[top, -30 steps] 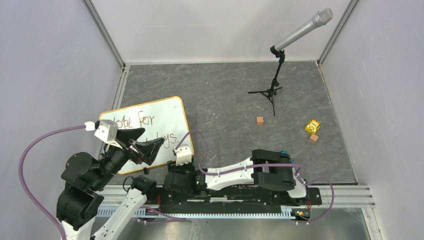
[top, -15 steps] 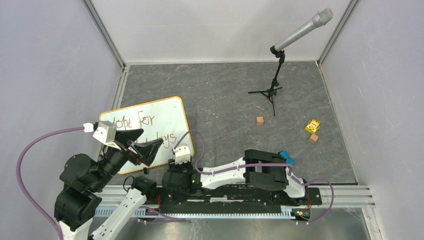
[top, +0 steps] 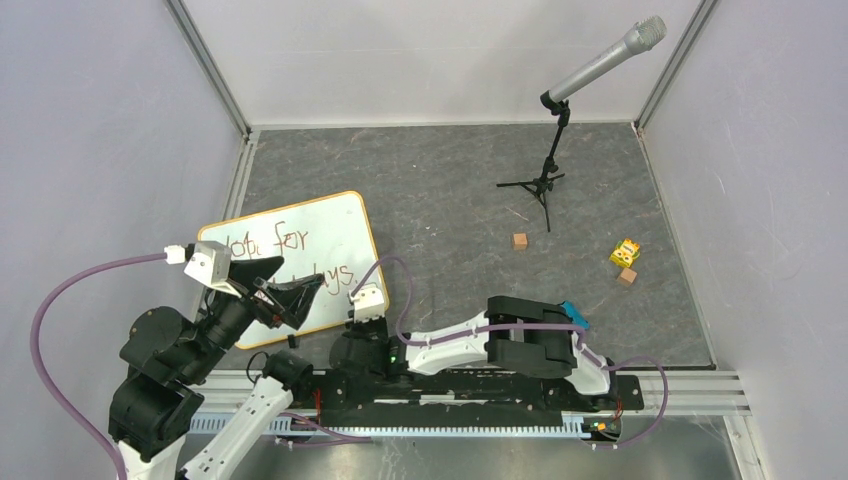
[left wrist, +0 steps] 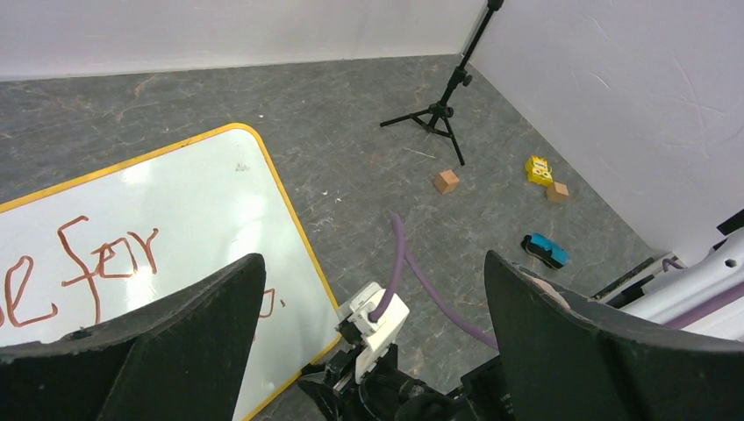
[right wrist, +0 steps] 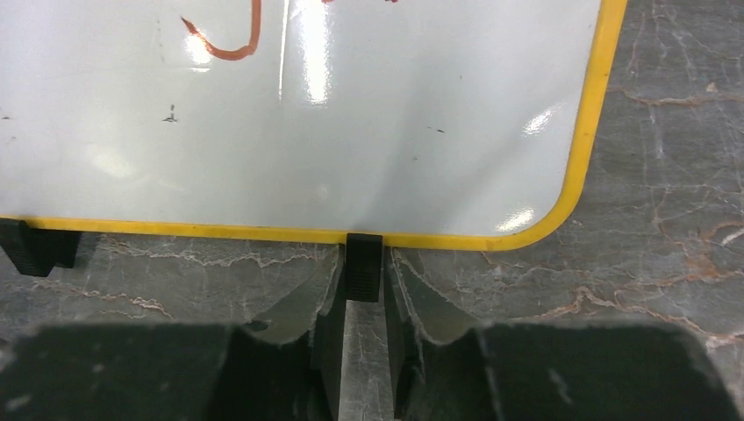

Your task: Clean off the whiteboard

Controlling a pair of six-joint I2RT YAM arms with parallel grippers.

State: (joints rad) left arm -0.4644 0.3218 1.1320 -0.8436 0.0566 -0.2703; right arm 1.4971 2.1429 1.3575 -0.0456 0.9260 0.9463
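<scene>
Grey floor point(top: 450, 180) is lying open right of the whiteboard point(top: 320, 235), which is sitting flat near-left by the wall point(top: 100, 150). Left gripper point(left wrist: 373, 263) is hovering agape; right gripper point(right wrist: 363, 289) is pinching its edge clip point(right wrist: 363, 267).

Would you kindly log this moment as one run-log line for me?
left hand open over whiteboard | right hand pinching black clip | writing unerased

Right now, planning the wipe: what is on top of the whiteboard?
Red-brown handwriting in two lines on the whiteboard. The left arm's open jaws hang above its near part and cover some of the lower line.
</scene>
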